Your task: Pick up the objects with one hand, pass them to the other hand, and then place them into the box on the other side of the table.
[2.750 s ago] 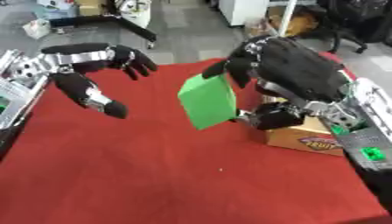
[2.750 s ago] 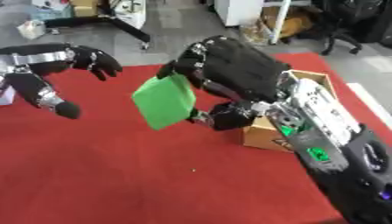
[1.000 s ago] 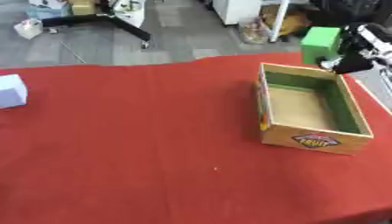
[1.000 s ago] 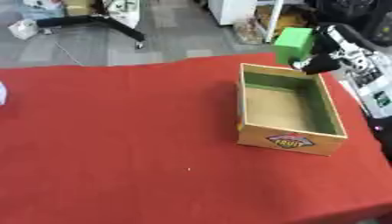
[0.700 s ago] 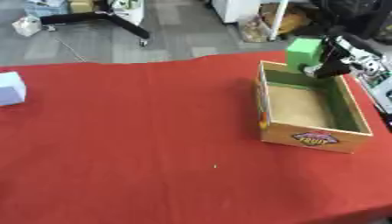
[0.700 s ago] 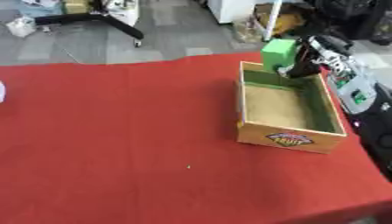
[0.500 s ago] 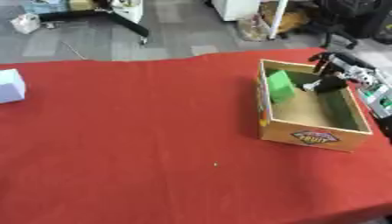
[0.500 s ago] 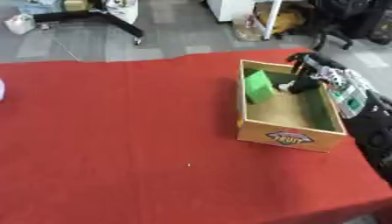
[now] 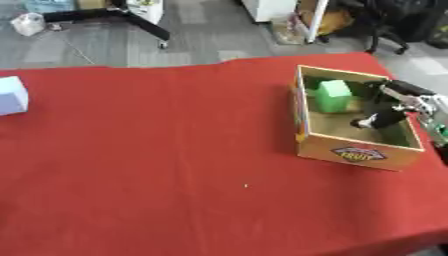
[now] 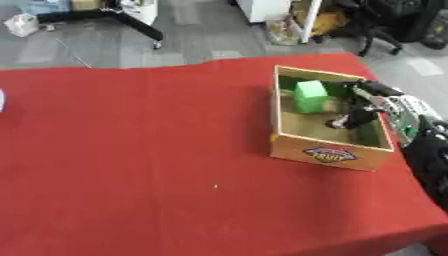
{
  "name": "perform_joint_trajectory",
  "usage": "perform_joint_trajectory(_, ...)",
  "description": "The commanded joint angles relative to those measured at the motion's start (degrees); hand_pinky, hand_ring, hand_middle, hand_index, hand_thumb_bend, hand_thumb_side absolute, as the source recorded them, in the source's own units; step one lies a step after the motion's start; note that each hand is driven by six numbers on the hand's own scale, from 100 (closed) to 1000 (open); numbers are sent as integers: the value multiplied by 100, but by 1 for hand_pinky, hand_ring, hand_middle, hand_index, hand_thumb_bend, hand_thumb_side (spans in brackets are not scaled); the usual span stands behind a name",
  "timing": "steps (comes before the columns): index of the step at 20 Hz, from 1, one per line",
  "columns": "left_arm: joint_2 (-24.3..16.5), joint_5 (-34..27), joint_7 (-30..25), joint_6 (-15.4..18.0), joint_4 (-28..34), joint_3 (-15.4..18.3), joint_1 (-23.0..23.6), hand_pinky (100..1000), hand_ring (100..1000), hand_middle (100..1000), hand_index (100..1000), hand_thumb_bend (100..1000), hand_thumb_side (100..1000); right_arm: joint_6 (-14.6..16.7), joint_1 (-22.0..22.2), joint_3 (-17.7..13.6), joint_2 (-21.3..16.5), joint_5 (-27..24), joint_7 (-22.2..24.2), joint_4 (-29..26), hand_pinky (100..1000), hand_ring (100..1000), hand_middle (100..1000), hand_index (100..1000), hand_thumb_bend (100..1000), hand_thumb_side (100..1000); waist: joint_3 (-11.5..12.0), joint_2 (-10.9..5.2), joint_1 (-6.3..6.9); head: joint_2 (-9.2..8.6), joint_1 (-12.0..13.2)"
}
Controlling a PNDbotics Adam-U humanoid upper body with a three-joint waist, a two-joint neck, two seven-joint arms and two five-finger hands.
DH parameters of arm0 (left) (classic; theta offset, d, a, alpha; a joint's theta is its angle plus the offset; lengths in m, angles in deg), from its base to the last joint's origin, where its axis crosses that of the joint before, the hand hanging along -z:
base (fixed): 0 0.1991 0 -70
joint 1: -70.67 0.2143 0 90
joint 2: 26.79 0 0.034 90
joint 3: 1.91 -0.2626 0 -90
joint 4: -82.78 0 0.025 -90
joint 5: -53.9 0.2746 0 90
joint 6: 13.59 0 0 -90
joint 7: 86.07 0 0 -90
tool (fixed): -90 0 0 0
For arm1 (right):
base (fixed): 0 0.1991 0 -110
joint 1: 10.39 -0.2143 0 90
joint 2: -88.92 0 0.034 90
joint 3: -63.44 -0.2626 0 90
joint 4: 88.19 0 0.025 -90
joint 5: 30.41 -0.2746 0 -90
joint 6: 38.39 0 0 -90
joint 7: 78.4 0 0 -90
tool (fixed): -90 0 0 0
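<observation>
A green block (image 9: 332, 95) stands inside the open cardboard box (image 9: 353, 150) at the right side of the red table, near its far left corner. My right hand (image 9: 382, 113) reaches into the box from the right, fingers hanging relaxed over the box floor, a short gap away from the block and holding nothing. A pale blue cube (image 9: 11, 96) sits on the cloth at the far left edge. My left hand shows in neither view.
The box carries a printed label (image 9: 356, 153) on its near wall. The red cloth (image 9: 157, 150) covers the table. Beyond the far edge lie grey floor, a black stand (image 9: 131, 15) and chairs (image 9: 402, 22).
My right hand carried the green block over the box, lowered it in and let go. The block now stands free in the box. The camera has barely shifted.
</observation>
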Motion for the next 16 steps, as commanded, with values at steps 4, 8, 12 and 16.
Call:
perform_joint_trajectory(4, -73, 76, 13, -27, 72, 141, -3, 744, 803, 790, 865, 690, 643, -12, 67, -165, -319, -57, -283, -427, 765, 707, 720, 969, 551, 401, -30, -150, -56, -3, 11)
perform_joint_trajectory(8, -117, 136, 67, -28, 9, 196, 16, 743, 802, 790, 863, 689, 642, -44, 380, -324, -527, -686, -698, -1432, 757, 652, 661, 930, 549, 369, -75, -145, -53, -43, 147)
perform_joint_trajectory(12, -205, 245, 154, -7, -108, 270, 11, 744, 802, 789, 861, 691, 640, -364, 838, -620, -731, -1366, -1338, -2840, 742, 600, 601, 867, 529, 332, -122, -142, -34, -153, 464)
perform_joint_trajectory(16, -393, 454, 266, 68, -310, 347, -25, 742, 798, 783, 858, 696, 636, -807, 1399, -928, -749, -1972, -2042, -4458, 730, 577, 572, 825, 494, 303, -190, -139, -17, -266, 812)
